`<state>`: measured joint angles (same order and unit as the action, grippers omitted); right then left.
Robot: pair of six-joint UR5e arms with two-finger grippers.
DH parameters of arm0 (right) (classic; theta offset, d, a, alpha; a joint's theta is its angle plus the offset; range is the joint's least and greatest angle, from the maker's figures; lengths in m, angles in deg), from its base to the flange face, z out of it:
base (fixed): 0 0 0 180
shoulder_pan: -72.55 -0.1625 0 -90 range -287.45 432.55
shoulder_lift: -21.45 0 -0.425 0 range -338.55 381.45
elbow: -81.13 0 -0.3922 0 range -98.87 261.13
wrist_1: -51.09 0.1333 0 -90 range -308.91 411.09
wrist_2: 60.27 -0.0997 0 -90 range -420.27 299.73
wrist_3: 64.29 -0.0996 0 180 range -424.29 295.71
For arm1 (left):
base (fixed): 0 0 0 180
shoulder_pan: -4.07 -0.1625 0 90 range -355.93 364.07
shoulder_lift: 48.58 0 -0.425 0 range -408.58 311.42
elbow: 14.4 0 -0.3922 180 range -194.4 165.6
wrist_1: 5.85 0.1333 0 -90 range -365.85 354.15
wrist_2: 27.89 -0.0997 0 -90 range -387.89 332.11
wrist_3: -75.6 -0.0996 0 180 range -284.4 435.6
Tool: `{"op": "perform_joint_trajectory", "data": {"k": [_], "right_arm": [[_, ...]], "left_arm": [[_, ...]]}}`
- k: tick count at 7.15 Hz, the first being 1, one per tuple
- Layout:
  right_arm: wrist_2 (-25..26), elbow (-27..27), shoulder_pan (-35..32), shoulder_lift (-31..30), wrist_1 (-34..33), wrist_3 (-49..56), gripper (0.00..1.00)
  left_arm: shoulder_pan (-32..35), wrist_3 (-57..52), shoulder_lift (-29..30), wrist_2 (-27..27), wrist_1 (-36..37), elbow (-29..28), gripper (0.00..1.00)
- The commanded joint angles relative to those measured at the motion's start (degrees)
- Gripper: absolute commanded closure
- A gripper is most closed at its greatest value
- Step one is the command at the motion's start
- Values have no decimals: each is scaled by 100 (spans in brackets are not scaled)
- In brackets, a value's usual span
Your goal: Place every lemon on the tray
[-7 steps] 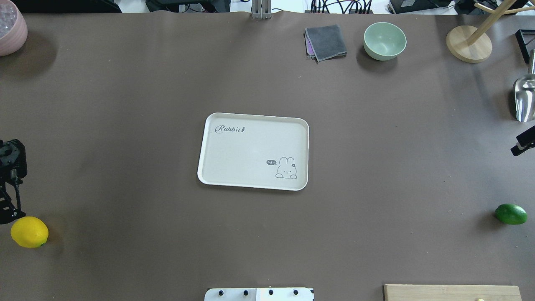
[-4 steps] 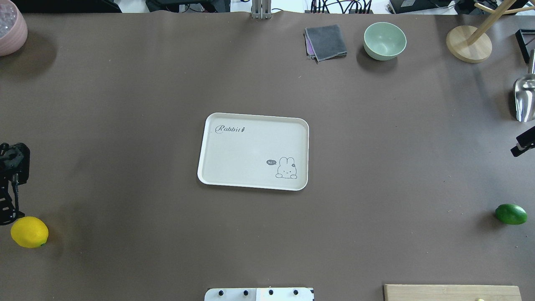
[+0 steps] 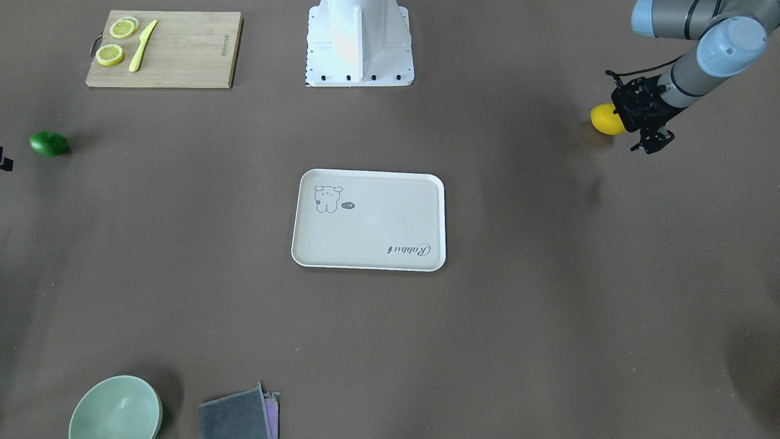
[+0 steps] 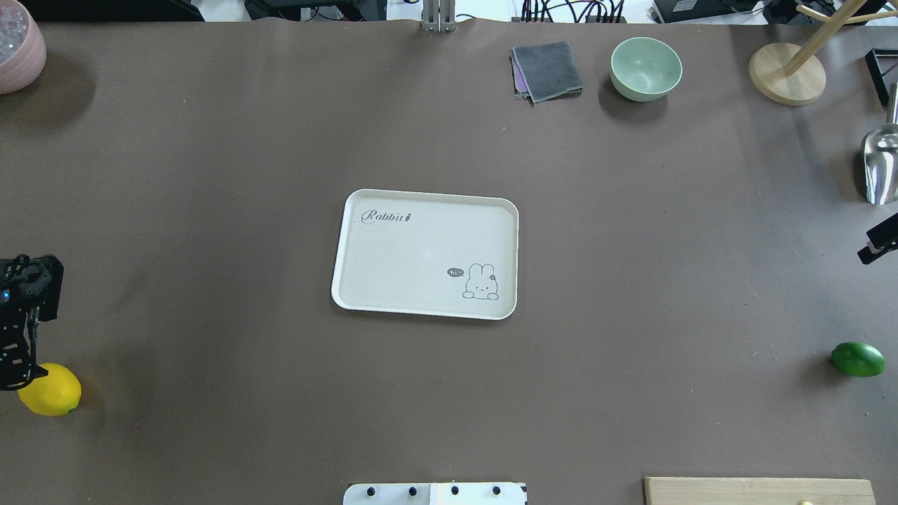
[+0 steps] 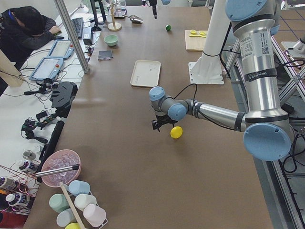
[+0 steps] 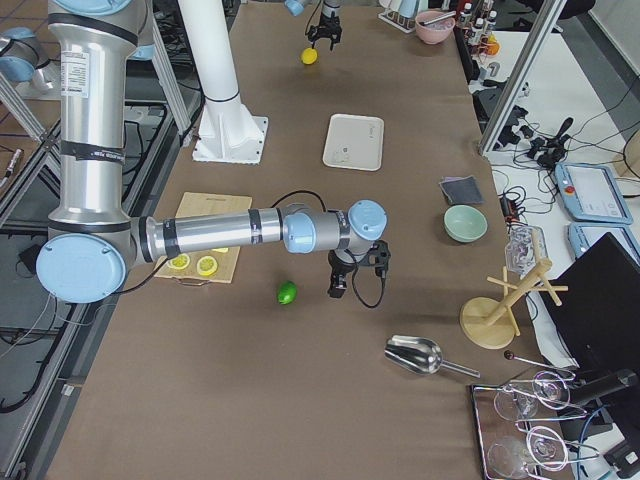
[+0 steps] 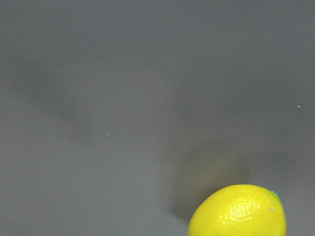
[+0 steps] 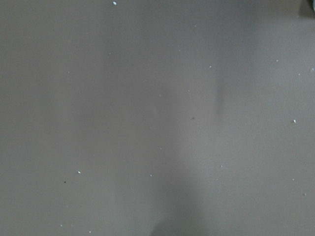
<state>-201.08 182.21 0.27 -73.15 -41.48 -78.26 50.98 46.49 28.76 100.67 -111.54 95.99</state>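
The yellow lemon (image 4: 50, 390) lies on the brown table near its left front corner. It also shows in the front view (image 3: 605, 119) and at the bottom of the left wrist view (image 7: 238, 211). My left gripper (image 3: 652, 143) hangs just beside it, open and empty. The dark green lemon (image 4: 857, 359) lies at the far right. My right gripper (image 4: 877, 249) shows only as a sliver at the right edge, away from the green lemon. It is open. The off-white tray (image 4: 421, 252) sits empty mid-table.
A wooden cutting board (image 3: 183, 49) with lemon slices and a yellow knife lies by the robot base (image 3: 359, 42). A green bowl (image 4: 645, 68), grey cloth (image 4: 547, 70), wooden stand (image 4: 786, 73), metal scoop (image 4: 880, 165) and pink bowl (image 4: 17, 49) line the far and side edges.
My left gripper has moved inward and down toward the yellow lemon, and now overlaps its edge in the overhead view. The lemons, the tray and my right arm have not moved.
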Motion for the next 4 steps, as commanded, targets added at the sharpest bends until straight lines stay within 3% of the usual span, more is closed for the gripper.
{"op": "perform_joint_trajectory", "data": {"k": [1, 4], "right_arm": [[-8, 0, 3, 3, -16, 0, 0], [1, -9, 12, 3, -7, 0, 0]], "left_arm": [[-164, -7, -27, 167, -48, -9, 3], [-278, -60, -97, 327, -39, -18, 3]]}}
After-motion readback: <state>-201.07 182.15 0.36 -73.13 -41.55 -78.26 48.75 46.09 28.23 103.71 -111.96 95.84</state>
